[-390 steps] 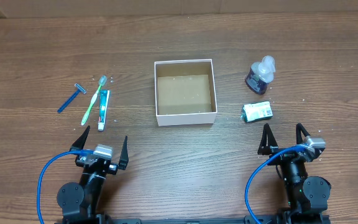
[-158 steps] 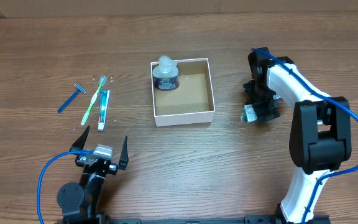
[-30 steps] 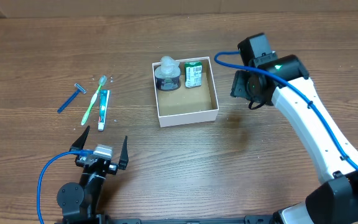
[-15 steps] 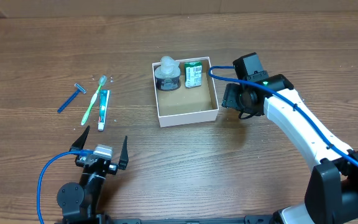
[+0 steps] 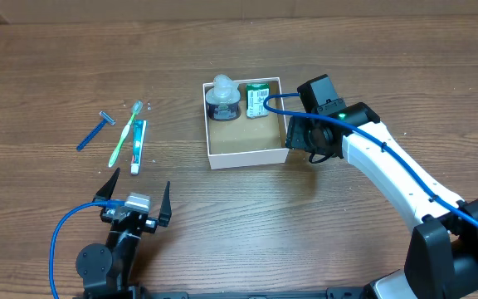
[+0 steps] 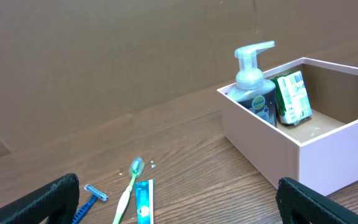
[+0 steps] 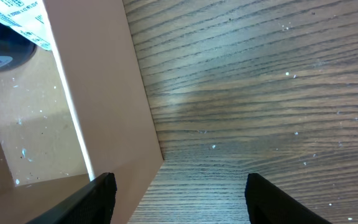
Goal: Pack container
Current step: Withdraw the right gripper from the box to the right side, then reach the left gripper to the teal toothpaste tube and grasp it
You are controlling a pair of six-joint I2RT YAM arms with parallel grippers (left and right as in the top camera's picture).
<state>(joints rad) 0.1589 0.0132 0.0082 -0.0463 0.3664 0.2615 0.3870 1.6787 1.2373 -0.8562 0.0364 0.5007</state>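
Note:
The container point(image 5: 249, 156) is a square white box with a brown floor in the middle of the table. A clear pump bottle point(image 5: 222, 98) and a green soap packet point(image 5: 260, 99) stand against its far wall. My right gripper point(image 5: 299, 143) is open and empty, low at the box's right wall near the front right corner. In the right wrist view its jaws point(image 7: 179, 199) are both outside that corner of the container point(image 7: 104, 93). My left gripper point(image 5: 136, 193) is open and empty at the front left; it also shows in the left wrist view point(image 6: 179, 205).
A blue razor point(image 5: 95, 130), a green toothbrush point(image 5: 125, 133) and a teal toothpaste tube point(image 5: 138, 145) lie left of the box. The left wrist view shows the toothbrush point(image 6: 128, 186), the tube point(image 6: 143, 202) and the container point(image 6: 272, 149).
Over the earlier frames the bottle and the green packet went from the table into the box. In the last second my empty right gripper moved left and down to the box's right wall.

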